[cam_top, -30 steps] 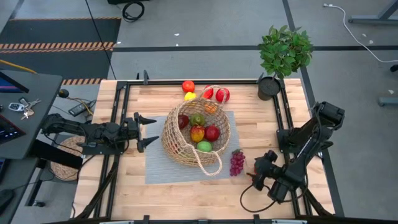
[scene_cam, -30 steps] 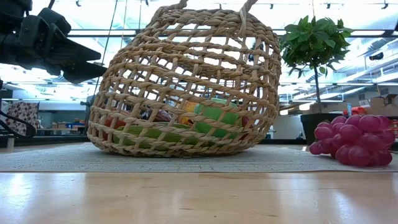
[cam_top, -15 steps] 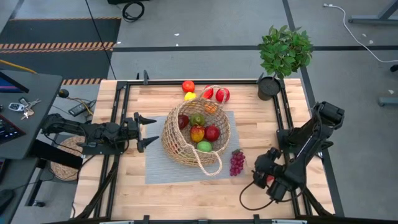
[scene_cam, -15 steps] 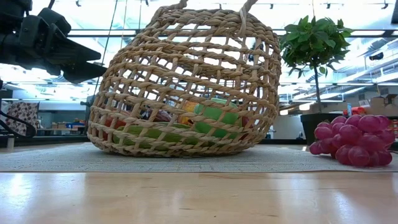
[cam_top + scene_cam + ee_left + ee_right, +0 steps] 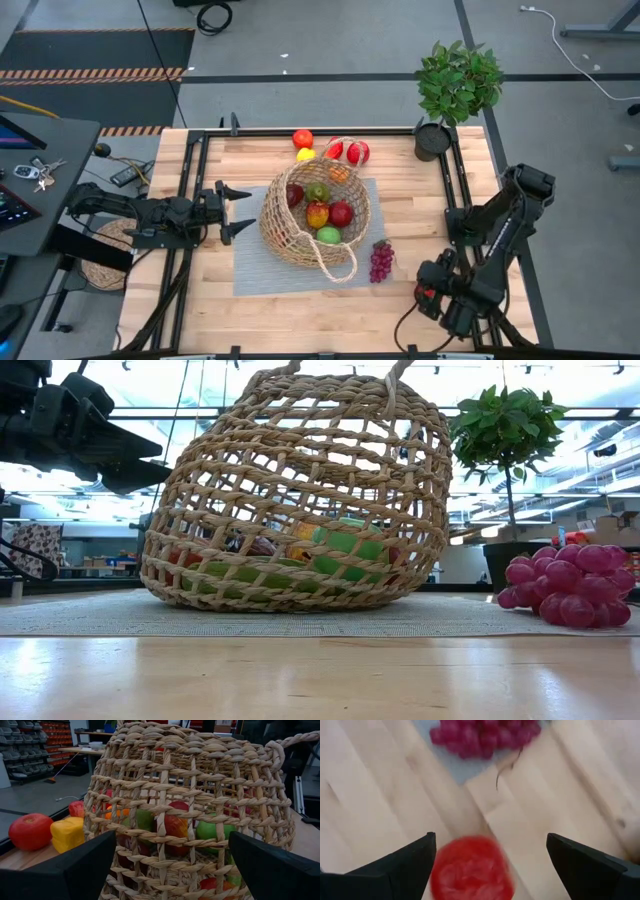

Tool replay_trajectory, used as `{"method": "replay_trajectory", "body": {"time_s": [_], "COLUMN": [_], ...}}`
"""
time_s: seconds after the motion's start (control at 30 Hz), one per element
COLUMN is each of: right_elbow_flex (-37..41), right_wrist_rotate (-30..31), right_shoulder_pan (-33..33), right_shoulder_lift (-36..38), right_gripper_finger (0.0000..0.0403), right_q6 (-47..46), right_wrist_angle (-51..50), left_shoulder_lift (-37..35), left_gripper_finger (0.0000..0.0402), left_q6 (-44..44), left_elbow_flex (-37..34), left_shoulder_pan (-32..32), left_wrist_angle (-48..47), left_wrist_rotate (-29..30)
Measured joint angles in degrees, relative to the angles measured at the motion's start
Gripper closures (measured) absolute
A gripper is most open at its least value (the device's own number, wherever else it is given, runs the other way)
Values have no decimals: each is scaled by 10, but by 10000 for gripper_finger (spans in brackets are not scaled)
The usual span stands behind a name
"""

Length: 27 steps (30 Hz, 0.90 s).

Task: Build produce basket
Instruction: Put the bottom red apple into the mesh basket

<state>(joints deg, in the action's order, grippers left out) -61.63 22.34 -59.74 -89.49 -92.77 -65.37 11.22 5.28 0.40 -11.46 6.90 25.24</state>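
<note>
- Two pincers, both spread open and empty: right pincer [image 5: 490,839] above a red piece [image 5: 472,870] near the bench's right edge, left pincer [image 5: 248,209] waiting toward the left edge.
- Likely step: picking up that red piece.
- Next: lower, close, carry to the basket [image 5: 270,215], mid-bench.
- Counted produce: about six inside, four by the far edge, one grape bunch [image 5: 381,261] beside the basket.

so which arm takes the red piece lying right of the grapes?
Right. The right gripper hovers over the red piece, jaws open either side of it. The left gripper waits beyond the basket, on its other side.
</note>
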Motion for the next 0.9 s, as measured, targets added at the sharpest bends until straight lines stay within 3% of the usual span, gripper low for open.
{"method": "replay_trajectory", "body": {"time_s": [0.43, 0.9], "right_elbow_flex": [0, 99], "right_wrist_rotate": [-83, -15], "right_shoulder_pan": [-36, -43], "right_shoulder_lift": [0, -3], "right_gripper_finger": [21, 17], "right_q6": [-42, -62], "right_wrist_angle": [4, 85], "left_shoulder_lift": [0, 0], "left_gripper_finger": [8, 8], "left_q6": [0, 0], "left_elbow_flex": [0, 0], "left_shoulder_pan": [0, 0], "left_wrist_angle": [0, 0], "left_wrist_rotate": [0, 0]}}
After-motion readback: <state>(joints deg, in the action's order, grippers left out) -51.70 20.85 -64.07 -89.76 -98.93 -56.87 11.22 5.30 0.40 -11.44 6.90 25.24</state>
